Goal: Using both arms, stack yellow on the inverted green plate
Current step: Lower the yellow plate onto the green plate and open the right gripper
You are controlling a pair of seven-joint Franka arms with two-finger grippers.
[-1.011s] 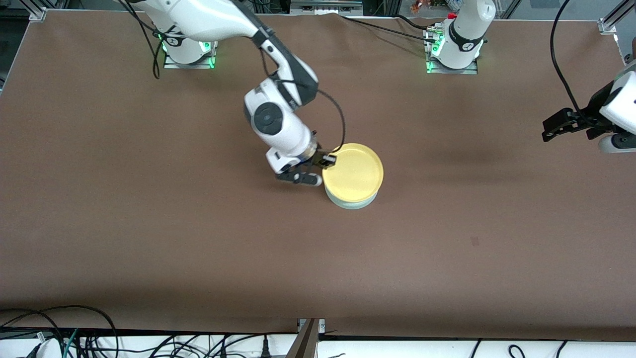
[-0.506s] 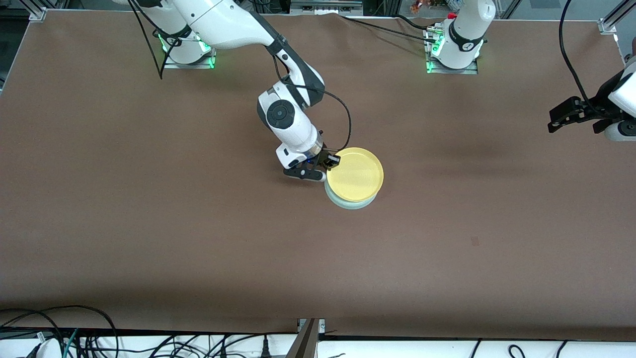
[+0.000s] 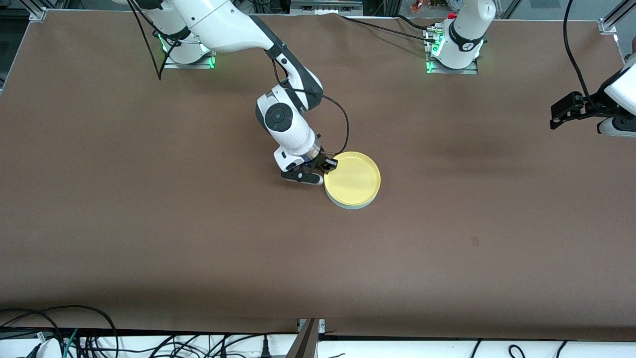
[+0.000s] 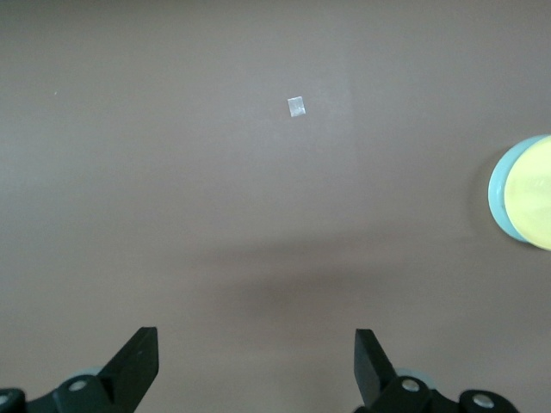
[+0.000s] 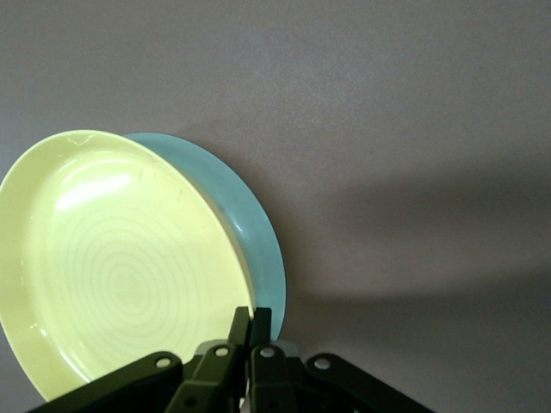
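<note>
The yellow plate (image 3: 354, 178) lies right way up on the pale green plate (image 3: 348, 206), of which only a thin edge shows under it, in the middle of the table. My right gripper (image 3: 325, 165) is shut on the yellow plate's rim at the side toward the right arm's end. In the right wrist view the right gripper (image 5: 251, 318) pinches the yellow plate (image 5: 120, 267), with the green plate (image 5: 254, 228) just beneath it. My left gripper (image 3: 555, 115) is open and empty, held above the table's edge at the left arm's end. The left wrist view shows the left gripper (image 4: 255, 340) and both plates, the yellow plate (image 4: 535, 194) and the green plate (image 4: 497, 194), far off.
The brown table (image 3: 149, 223) carries only a small pale mark (image 3: 474, 241), also in the left wrist view (image 4: 297, 106). The arm bases (image 3: 452, 54) stand along the edge farthest from the front camera. Cables (image 3: 59, 333) hang below the nearest edge.
My right gripper has lowered the yellow plate down onto the green plate, so less green shows. My left gripper has stayed nearly still at the table's end.
</note>
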